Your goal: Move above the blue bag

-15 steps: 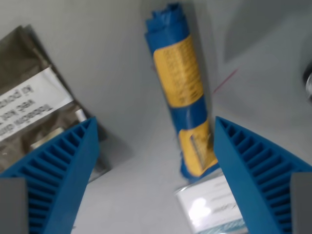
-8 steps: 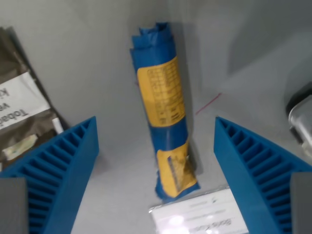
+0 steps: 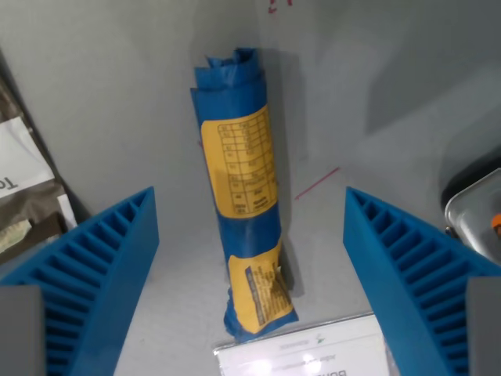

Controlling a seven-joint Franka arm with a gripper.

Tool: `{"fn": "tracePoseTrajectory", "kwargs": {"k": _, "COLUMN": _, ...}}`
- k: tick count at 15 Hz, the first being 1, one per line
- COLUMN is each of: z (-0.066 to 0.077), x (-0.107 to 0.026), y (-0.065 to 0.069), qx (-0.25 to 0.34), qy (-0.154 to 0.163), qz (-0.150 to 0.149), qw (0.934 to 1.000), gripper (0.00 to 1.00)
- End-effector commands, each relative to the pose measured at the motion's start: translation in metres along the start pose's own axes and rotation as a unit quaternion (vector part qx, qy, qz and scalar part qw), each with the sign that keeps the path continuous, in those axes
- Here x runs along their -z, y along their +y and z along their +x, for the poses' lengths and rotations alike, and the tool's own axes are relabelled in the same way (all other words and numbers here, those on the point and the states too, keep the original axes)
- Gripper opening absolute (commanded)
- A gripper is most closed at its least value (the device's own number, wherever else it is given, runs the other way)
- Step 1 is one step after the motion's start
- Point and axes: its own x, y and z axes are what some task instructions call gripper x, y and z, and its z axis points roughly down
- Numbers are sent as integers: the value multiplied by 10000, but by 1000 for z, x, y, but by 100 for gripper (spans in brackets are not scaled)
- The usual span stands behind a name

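Blue bag (image 3: 244,227) lies rolled on the bench (image 3: 117,102), centred between my end effector (image 3: 250,270) fingers, spread wide, gripping nothing.

Grey table surface (image 3: 117,94) with thin red line (image 3: 317,183). Brown packet with white label (image 3: 19,184) at wrist view's left edge. White card (image 3: 301,354) at bottom. Metal object (image 3: 473,215) at right edge.

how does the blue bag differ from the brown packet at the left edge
The blue bag is rolled into a long tube; the brown packet looks flat. The blue bag is bright blue with yellow labels; the brown packet is dull brown with a white label. The blue bag shows almost whole, between the open end effector fingers; the brown packet is cut off by the wrist view's left edge. Both lie on the grey surface and carry printed labels.
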Motion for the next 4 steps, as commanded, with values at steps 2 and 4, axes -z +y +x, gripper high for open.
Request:
{"fn": "tracePoseTrajectory", "kwargs": {"k": 2, "z": 3, "x": -2, "y": 10, "qx": 215, "qy": -57, "qz": 70, "qw": 9997, "gripper": 100}}
{"fn": "tracePoseTrajectory", "kwargs": {"k": 4, "z": 3, "x": -2, "y": 10, "qx": 215, "qy": -57, "qz": 70, "qw": 9997, "gripper": 100}}
